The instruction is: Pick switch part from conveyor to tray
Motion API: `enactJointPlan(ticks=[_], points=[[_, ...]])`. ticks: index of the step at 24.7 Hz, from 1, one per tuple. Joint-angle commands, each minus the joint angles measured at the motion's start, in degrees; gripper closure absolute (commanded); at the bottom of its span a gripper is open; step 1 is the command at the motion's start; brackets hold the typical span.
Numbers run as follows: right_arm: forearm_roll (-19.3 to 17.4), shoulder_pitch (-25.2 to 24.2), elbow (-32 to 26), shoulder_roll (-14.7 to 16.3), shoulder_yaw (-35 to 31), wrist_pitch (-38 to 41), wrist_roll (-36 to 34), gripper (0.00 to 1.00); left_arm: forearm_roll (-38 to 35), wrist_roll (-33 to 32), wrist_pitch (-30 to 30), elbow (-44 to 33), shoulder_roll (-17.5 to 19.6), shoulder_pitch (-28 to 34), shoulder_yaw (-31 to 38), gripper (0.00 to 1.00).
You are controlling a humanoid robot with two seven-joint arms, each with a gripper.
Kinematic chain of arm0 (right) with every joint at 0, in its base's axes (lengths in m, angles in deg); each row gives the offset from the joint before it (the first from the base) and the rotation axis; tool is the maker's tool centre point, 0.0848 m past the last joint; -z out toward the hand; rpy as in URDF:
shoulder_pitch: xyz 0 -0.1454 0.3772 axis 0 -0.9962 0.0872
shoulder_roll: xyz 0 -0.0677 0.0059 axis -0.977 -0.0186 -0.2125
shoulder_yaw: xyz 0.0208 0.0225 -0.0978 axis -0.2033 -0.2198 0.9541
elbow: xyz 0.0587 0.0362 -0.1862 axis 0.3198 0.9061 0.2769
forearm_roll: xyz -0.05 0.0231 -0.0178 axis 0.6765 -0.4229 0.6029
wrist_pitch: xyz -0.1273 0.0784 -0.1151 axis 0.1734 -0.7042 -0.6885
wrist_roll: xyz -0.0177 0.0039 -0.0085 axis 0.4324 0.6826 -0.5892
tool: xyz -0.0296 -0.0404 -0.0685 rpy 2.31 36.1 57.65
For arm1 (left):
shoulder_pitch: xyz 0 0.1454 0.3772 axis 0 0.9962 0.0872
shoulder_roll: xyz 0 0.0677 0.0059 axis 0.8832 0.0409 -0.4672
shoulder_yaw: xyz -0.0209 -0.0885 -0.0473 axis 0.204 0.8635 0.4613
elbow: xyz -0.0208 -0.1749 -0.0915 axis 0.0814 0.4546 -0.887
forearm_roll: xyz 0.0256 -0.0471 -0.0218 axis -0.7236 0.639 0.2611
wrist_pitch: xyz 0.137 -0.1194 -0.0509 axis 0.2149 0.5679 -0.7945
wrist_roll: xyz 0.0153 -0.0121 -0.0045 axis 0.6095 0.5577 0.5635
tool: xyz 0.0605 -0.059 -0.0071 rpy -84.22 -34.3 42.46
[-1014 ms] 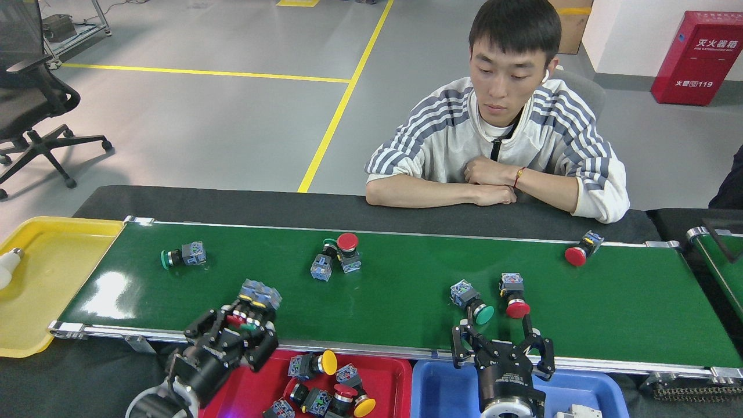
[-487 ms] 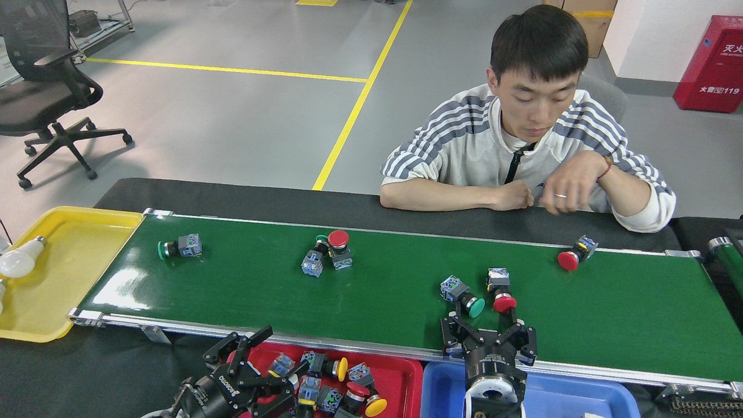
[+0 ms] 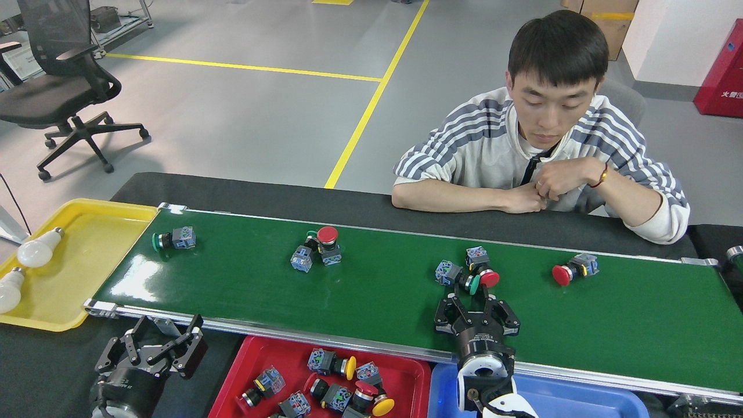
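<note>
open belt around clustered switches

Red cabinet at far right edge is showing white characters, cut off by the frame and too small to read. Left gripper is bearing small white lettering on its body, not legible.

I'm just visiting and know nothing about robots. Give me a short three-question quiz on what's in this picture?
1. True or false: the left gripper holds a switch.
2. How many light bulbs lie in the yellow tray?
3. The right gripper is nearest to: A) the green and red switch pair on the conveyor; B) the lone green switch; C) the blue tray.

Key: 1 false; 2 two; 3 A.
</note>
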Motion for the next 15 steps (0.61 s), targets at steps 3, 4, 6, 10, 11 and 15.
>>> enactJointPlan(ticks=[3, 4, 6, 10, 11, 15], points=[[0.16, 0.92, -1.37, -0.41, 0.07, 0.77, -0.24, 0.98, -0.37, 3.89, -5.91, -0.76, 1.3, 0.98, 0.66, 0.0], [0.16, 0.74, -2.25, -0.32, 0.77, 0.86, -0.32, 0.98, -0.46, 4.06, -6.27, -0.67, 1.74, 1.15, 0.66, 0.0], [0.16, 0.13, -4.97, -0.06, 2.88, 0.95, -0.41, 0.98, -0.81, 4.06, -6.44, -0.5, 2.53, 1.42, 0.66, 0.0], [0.24, -3.91, -14.46, 0.11, 11.92, 7.1, -0.41, 0.98, -3.44, 4.15, -6.62, 0.03, 4.2, 0.28, 0.13, 0.0], [0.33, -4.97, -16.66, 0.38, 15.26, 9.21, -0.5, 0.89, -3.44, 4.15, -6.62, 1.26, 4.9, -0.34, -0.22, 0.0], [2.26, -6.73, -18.07, 0.91, 23.8, 16.24, -0.5, 0.01, -3.18, 4.33, -6.79, 8.29, 7.71, -9.31, -5.23, 0.0]])
